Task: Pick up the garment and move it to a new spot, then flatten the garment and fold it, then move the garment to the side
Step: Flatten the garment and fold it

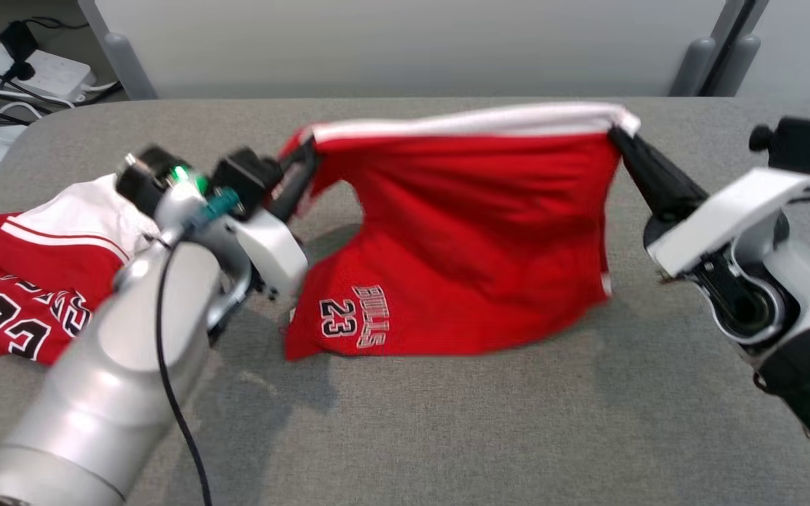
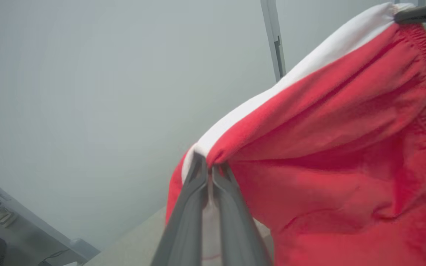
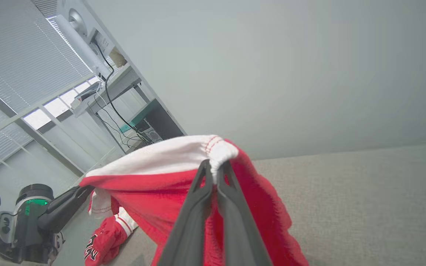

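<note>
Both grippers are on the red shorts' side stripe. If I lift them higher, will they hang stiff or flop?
Probably floppy: the shorts hang in soft folds between the left gripper and right gripper, hem resting on the table. Likely light, since the side stripe barely sags between the two pinches. They may swing or bunch when carried.

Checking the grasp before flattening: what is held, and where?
The red shorts, by the white side stripe: left gripper pinches its left end, right gripper its right end.
</note>
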Controlling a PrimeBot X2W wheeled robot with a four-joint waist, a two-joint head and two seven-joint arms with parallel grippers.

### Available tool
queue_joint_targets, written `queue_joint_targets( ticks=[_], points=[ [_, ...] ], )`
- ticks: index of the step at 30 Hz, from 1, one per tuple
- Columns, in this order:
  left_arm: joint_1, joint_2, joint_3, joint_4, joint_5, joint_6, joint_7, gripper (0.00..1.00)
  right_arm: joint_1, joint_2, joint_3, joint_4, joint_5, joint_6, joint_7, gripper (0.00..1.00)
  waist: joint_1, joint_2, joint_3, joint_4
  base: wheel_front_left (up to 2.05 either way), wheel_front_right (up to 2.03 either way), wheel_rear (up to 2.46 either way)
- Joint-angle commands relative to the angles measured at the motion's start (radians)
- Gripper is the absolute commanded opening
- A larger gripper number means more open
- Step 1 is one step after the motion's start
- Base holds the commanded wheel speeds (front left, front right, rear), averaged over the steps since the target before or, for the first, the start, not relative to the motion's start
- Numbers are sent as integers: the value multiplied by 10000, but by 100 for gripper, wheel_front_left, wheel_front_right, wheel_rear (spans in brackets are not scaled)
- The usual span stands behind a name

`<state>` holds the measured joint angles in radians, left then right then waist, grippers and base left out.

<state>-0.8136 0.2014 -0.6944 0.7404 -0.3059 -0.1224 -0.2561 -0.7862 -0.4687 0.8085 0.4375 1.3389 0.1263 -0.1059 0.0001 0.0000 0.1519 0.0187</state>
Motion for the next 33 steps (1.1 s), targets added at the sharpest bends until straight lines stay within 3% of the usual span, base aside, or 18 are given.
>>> queue_joint_targets(
  ticks=[1,4,9,12,13,14,23,33],
  points=[
    [-757,497,439,-275,96,-10,-57,0,-320,85,-102,-130,-161,44,-310,0,-1,0,-103,81,0,0,0],
    [-1140,872,297,-214,41,-50,0,0,-778,277,206,-264,-229,44,-324,0,-1,0,-191,193,0,0,0],
    [21,528,-575,142,-468,-76,310,0,-207,-105,1150,-381,137,44,624,0,-1,0,-136,340,0,0,0],
    [986,212,-1037,520,-1013,-79,303,47,243,-456,1793,-389,292,44,1277,0,-1,0,-28,343,0,0,0],
    [1228,119,-1143,673,-1159,-79,293,90,351,-544,1978,-382,316,44,1452,0,-1,0,15,333,0,0,0],
    [1445,1,-1217,819,-1343,-79,279,100,451,-621,2147,-346,343,44,1615,0,-1,0,42,328,0,0,0],
    [1790,-505,-568,1254,-2246,-44,-29,100,616,-725,2566,72,336,44,1243,0,-1,0,126,431,0,0,0],
    [2151,-332,129,1165,-3151,-72,-54,100,603,-711,2583,486,543,44,584,0,-1,0,110,560,0,0,0]
  ],
)
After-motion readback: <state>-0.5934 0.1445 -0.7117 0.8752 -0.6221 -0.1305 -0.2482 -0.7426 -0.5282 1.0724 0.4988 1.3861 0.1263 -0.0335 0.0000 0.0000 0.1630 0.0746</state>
